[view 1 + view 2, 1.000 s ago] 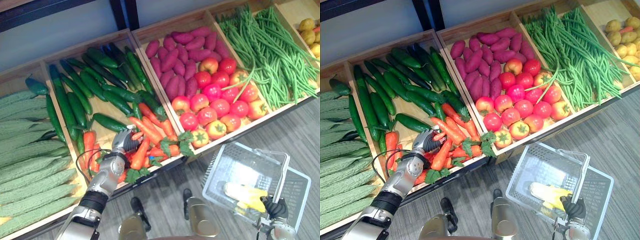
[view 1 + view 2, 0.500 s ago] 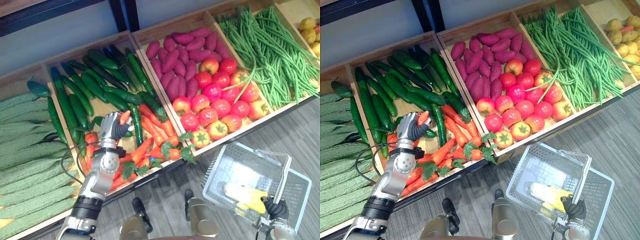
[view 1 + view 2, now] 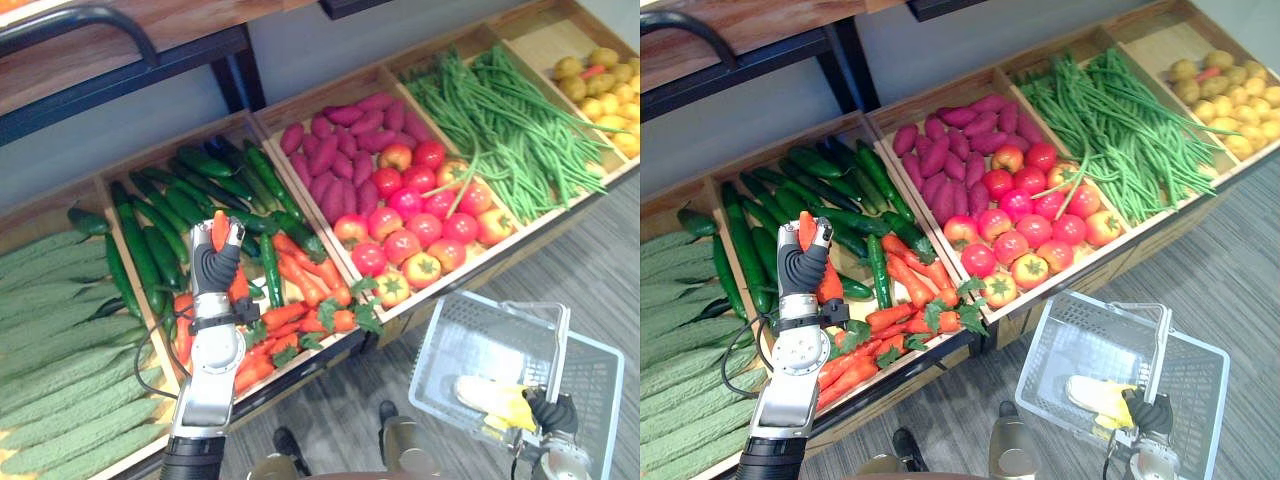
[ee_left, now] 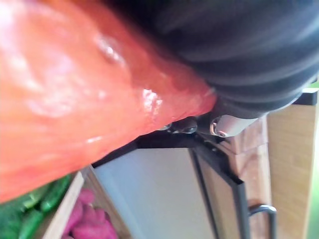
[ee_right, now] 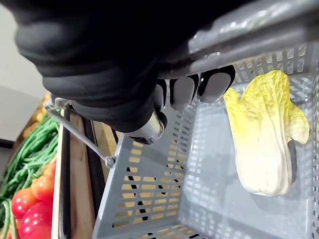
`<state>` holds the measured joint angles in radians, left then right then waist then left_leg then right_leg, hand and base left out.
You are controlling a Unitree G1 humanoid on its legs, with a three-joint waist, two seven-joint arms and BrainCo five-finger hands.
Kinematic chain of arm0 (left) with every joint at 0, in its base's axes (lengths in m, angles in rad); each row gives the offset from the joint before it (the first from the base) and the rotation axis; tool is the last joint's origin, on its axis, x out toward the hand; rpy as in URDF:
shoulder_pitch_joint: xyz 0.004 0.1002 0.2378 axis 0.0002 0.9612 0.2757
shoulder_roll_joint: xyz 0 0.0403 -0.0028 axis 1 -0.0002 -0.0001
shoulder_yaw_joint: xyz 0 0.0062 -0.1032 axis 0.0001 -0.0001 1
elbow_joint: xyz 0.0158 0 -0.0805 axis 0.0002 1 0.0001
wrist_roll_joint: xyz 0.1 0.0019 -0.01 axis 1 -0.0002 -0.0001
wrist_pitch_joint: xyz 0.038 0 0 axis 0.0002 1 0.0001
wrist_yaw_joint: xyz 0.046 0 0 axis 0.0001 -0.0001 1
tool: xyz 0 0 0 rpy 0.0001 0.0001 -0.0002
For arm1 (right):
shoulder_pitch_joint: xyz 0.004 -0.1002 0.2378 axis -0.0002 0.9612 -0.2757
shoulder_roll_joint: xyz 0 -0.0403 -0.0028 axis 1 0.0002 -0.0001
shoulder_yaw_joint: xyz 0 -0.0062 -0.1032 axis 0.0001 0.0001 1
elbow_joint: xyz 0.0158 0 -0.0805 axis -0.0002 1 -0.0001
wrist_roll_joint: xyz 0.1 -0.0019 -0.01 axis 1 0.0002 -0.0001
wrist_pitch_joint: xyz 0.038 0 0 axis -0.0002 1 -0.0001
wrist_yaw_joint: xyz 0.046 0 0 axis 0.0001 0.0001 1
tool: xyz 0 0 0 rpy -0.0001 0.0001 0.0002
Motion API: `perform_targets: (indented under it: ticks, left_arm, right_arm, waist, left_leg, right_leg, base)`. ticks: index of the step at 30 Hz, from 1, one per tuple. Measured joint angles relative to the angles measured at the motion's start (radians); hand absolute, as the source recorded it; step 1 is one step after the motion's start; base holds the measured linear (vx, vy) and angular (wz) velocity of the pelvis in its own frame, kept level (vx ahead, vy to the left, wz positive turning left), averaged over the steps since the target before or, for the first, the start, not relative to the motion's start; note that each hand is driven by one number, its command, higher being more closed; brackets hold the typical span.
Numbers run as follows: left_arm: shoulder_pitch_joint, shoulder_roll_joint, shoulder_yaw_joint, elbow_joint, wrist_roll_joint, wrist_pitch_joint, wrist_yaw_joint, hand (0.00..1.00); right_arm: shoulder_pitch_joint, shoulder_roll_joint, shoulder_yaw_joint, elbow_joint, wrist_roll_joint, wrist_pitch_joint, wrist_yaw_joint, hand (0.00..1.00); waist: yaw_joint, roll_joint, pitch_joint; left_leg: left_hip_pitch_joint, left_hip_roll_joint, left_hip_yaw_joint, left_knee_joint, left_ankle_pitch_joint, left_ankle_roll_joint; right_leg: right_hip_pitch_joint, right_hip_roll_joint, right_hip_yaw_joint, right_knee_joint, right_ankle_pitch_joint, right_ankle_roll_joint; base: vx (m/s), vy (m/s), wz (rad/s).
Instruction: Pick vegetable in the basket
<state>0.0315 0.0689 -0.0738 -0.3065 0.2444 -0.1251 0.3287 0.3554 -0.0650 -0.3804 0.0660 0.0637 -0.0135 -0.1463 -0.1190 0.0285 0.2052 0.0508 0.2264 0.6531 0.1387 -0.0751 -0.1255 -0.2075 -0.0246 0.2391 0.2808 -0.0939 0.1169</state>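
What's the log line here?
left hand: shut on carrot, held above carrot pile | right hand: shut on basket handle | basket: one cabbage inside

A row of sloping wooden crates (image 3: 320, 88) stands on a grey striped floor (image 3: 590, 285). From the left lie pale green bitter gourds (image 3: 60, 350), then dark cucumbers (image 3: 135, 235). Purple sweet potatoes (image 3: 330, 155) share a crate with red tomatoes (image 3: 400, 245) in front of them. Beside those are green beans (image 3: 500, 120), then yellow potatoes (image 3: 600, 95).
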Motion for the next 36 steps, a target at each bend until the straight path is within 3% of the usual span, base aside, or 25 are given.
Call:
perform_targets:
  ticks: [3,5,6,8,9,10,11,12,15,16,17,18,19,20,21,22,24,25,26,27,30,36]
  left_arm:
    - [-0.001,-0.013,-0.055,-0.008,-0.017,-0.010,-0.011,1.00]
    - [-0.005,-0.029,-0.082,-0.009,-0.019,-0.011,-0.025,1.00]
    - [-0.006,-0.034,-0.091,-0.009,-0.023,-0.011,-0.026,1.00]
    - [-0.013,-0.038,-0.104,-0.009,-0.047,-0.013,-0.026,1.00]
    - [-0.017,-0.041,-0.106,-0.004,-0.057,-0.017,-0.025,1.00]
    - [-0.022,-0.045,-0.101,0.003,-0.058,-0.019,-0.025,1.00]
    - [-0.039,-0.050,-0.087,0.013,-0.069,-0.020,-0.021,1.00]
    - [-0.077,-0.049,-0.077,0.049,-0.080,-0.020,-0.019,1.00]
    - [-0.159,-0.076,-0.100,0.143,-0.092,-0.019,-0.026,1.00]
    - [-0.173,-0.074,-0.114,0.153,-0.100,-0.021,-0.028,1.00]
    - [-0.184,-0.063,-0.131,0.170,-0.114,-0.035,-0.034,1.00]
    - [-0.180,-0.058,-0.137,0.174,-0.118,-0.039,-0.035,1.00]
    - [-0.181,-0.054,-0.148,0.184,-0.122,-0.040,-0.037,1.00]
    - [-0.180,-0.051,-0.155,0.187,-0.124,-0.040,-0.037,1.00]
    - [-0.178,-0.047,-0.161,0.210,-0.126,-0.040,-0.037,1.00]
    - [-0.171,-0.047,-0.161,0.226,-0.126,-0.040,-0.037,1.00]
    - [-0.155,-0.044,-0.164,0.239,-0.126,-0.040,-0.025,1.00]
    - [-0.155,-0.048,-0.166,0.241,-0.126,-0.040,-0.017,1.00]
    - [-0.157,-0.053,-0.168,0.241,-0.126,-0.040,-0.016,1.00]
    - [-0.158,-0.056,-0.175,0.262,-0.127,-0.042,-0.017,1.00]
    - [-0.167,-0.054,-0.195,0.293,-0.129,-0.041,-0.019,1.00]
    - [-0.167,-0.038,-0.218,0.340,-0.156,-0.032,-0.020,1.00]
  right_arm:
    - [0.030,0.017,0.006,-0.113,-0.006,0.002,-0.006,1.00]
    - [0.030,0.019,0.020,-0.178,-0.007,0.002,-0.009,1.00]
    - [0.022,0.021,0.033,-0.197,-0.009,0.002,-0.009,1.00]
    - [0.000,0.026,0.059,-0.214,-0.020,0.000,-0.010,1.00]
    - [-0.031,0.022,0.071,-0.203,-0.028,-0.001,-0.010,1.00]
    - [-0.055,0.018,0.073,-0.190,-0.033,-0.001,-0.010,1.00]
    - [-0.111,0.007,0.084,-0.159,-0.037,-0.006,-0.010,1.00]
    - [-0.166,0.000,0.099,-0.125,-0.038,-0.007,-0.008,1.00]
    - [-0.229,-0.044,0.128,-0.085,-0.038,-0.007,-0.003,1.00]
    - [-0.237,-0.051,0.145,-0.085,-0.037,-0.007,-0.001,1.00]
    - [-0.242,-0.071,0.180,-0.085,-0.037,-0.007,0.001,1.00]
    - [-0.244,-0.082,0.199,-0.084,-0.037,-0.007,0.000,1.00]
    - [-0.257,-0.103,0.239,-0.080,-0.037,-0.007,0.000,1.00]
    - [-0.263,-0.108,0.252,-0.078,-0.037,-0.007,-0.001,1.00]
    - [-0.273,-0.110,0.277,-0.075,-0.037,-0.007,0.000,1.00]
    - [-0.273,-0.110,0.287,-0.072,-0.037,-0.007,0.000,1.00]
    - [-0.283,-0.119,0.304,-0.044,-0.038,-0.015,0.000,1.00]
    - [-0.291,-0.126,0.312,-0.034,-0.039,-0.016,-0.001,1.00]
    - [-0.295,-0.131,0.315,-0.035,-0.039,-0.016,-0.001,1.00]
    - [-0.298,-0.124,0.325,-0.014,-0.040,-0.016,-0.001,1.00]
    - [-0.293,-0.113,0.333,-0.009,-0.039,-0.016,0.005,1.00]
    - [-0.277,-0.098,0.385,0.008,-0.035,-0.007,0.045,1.00]
  waist:
    - [-0.005,-0.001,-0.002]
    - [-0.004,-0.004,-0.005]
    - [-0.004,-0.009,-0.005]
    - [-0.006,-0.019,-0.009]
    - [-0.006,-0.018,-0.013]
    - [-0.003,-0.010,-0.017]
    - [-0.002,0.002,-0.022]
    - [-0.005,0.002,-0.022]
    - [-0.030,0.036,-0.020]
    - [-0.032,0.036,-0.021]
    - [-0.030,0.034,-0.020]
    - [-0.029,0.034,-0.020]
    - [-0.027,0.038,-0.020]
    - [-0.027,0.037,-0.020]
    - [-0.018,0.027,-0.015]
    - [0.000,0.024,-0.014]
    - [0.025,0.019,-0.012]
    - [0.034,0.037,-0.019]
    - [0.040,0.060,-0.025]
    - [0.047,0.056,-0.030]
    - [0.018,0.040,-0.036]
    - [0.019,0.038,-0.038]
  left_leg:
    - [-0.001,0.051,0.106,0.108,-0.060,-0.008]
    - [0.015,0.088,0.207,0.164,-0.090,-0.012]
    - [0.036,0.095,0.249,0.169,-0.096,-0.014]
    - [0.098,0.106,0.331,0.180,-0.104,-0.017]
    - [0.128,0.105,0.344,0.175,-0.111,-0.006]
    - [0.137,0.106,0.350,0.169,-0.116,0.003]
    - [0.163,0.099,0.386,0.142,-0.116,0.002]
    - [0.192,0.088,0.431,0.126,-0.115,-0.001]
    - [0.265,0.090,0.473,0.127,-0.093,-0.010]
    - [0.277,0.113,0.463,0.189,-0.076,0.010]
    - [0.260,0.178,0.378,0.364,-0.016,0.101]
    - [0.238,0.194,0.306,0.434,-0.002,0.120]
    - [0.149,0.175,0.121,0.537,-0.075,0.070]
    - [0.096,0.147,0.029,0.570,-0.117,0.056]
    - [-0.001,0.059,-0.140,0.556,-0.195,0.079]
    - [-0.041,0.003,-0.213,0.511,-0.222,0.093]
    - [-0.107,-0.085,-0.356,0.378,-0.224,0.084]
    - [-0.140,-0.111,-0.414,0.222,-0.149,0.053]
    - [-0.154,-0.103,-0.435,0.144,-0.060,0.054]
    - [-0.138,-0.106,-0.418,0.131,-0.045,0.068]
    - [-0.063,-0.144,-0.393,0.001,-0.022,0.091]
    - [0.023,-0.174,-0.346,-0.105,0.004,0.097]
  right_leg:
    - [-0.034,0.046,0.096,-0.008,0.029,0.003]
    - [-0.080,0.036,0.042,-0.030,0.038,-0.029]
    - [-0.089,0.004,-0.043,-0.032,0.043,-0.047]
    - [-0.113,-0.094,-0.333,-0.003,0.075,-0.110]
    - [-0.110,-0.159,-0.532,0.023,0.087,-0.151]
    - [-0.108,-0.191,-0.639,0.039,0.081,-0.173]
    - [-0.098,-0.250,-0.834,0.088,0.075,-0.193]
    - [-0.114,-0.272,-0.934,0.137,0.064,-0.207]
    - [-0.121,-0.207,-0.846,0.154,0.027,-0.201]
    - [-0.120,-0.185,-0.810,0.152,0.020,-0.201]
    - [-0.093,-0.142,-0.751,0.116,0.016,-0.201]
    - [-0.073,-0.122,-0.728,0.082,0.014,-0.207]
    - [-0.039,-0.096,-0.687,0.019,0.021,-0.206]
    - [-0.023,-0.084,-0.668,-0.010,0.025,-0.212]
    - [0.021,-0.068,-0.612,-0.058,0.046,-0.228]
    - [0.046,-0.064,-0.574,-0.072,0.048,-0.229]
    - [0.079,-0.061,-0.510,-0.097,0.069,-0.195]
    - [0.084,-0.039,-0.474,-0.109,0.089,-0.164]
    - [0.085,-0.017,-0.453,-0.111,0.092,-0.155]
    - [0.096,-0.010,-0.401,-0.124,0.100,-0.128]
    - [0.116,-0.029,-0.369,-0.187,0.123,-0.103]
    - [0.174,-0.038,-0.318,-0.275,0.148,-0.090]
  base:
    - [-0.03,0.013,-1.21]
    - [-0.04,0.032,-1.36]
    - [-0.03,0.058,-1.30]
    - [0.02,0.038,-1.47]
    - [0.06,-0.035,-1.39]
    - [0.10,-0.098,-1.69]
    - [0.10,-0.130,-1.72]
    - [0.10,-0.137,-1.59]
    - [0.12,-0.108,-1.22]
    - [0.23,-0.116,-1.44]
    - [0.19,-0.103,-1.30]
    - [0.21,-0.066,-1.43]
    - [0.11,0.015,-1.04]
    - [0.15,0.067,-1.27]
    - [0.17,0.088,-1.16]
    - [0.18,0.094,-1.20]
    - [0.17,0.140,-1.24]
    - [0.15,0.167,-1.28]
    - [0.14,0.123,-1.24]
    - [0.20,0.150,-0.81]
    - [0.16,0.153,-0.32]
    - [0.11,0.097,-0.21]
